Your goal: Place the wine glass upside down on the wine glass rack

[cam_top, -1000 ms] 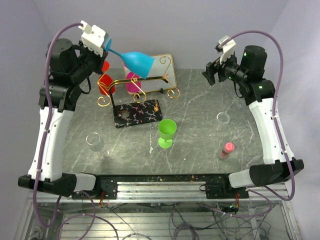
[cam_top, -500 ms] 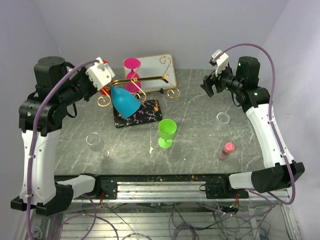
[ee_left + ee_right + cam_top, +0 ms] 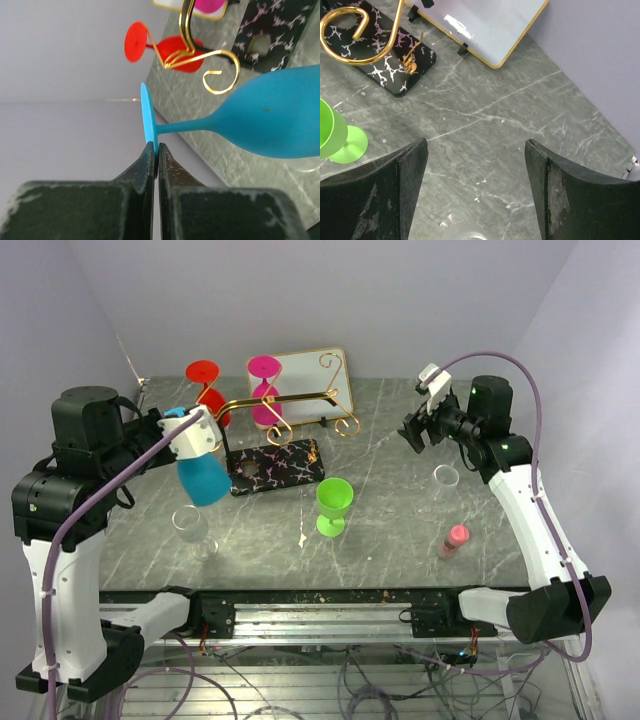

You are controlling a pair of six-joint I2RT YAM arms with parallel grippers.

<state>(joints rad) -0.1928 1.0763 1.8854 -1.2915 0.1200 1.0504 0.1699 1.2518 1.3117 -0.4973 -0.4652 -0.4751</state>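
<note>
Now left jaws pinch the blue wine glass (image 3: 270, 114) by its foot — right jaws gape empty.

From the left wrist we lose the blue wine glass (image 3: 270, 125) at the picture's edge: its bowl's rim lies out of frame, to the right of the left claw (image 3: 156, 146). Above that claw only one scroll of the wine glass rack (image 3: 220, 75) shows. Left of the right claw (image 3: 476, 144), the green glass (image 3: 330, 132) is cut off, and a clear glass (image 3: 465, 234) between its fingers is cropped at the bottom.
</note>
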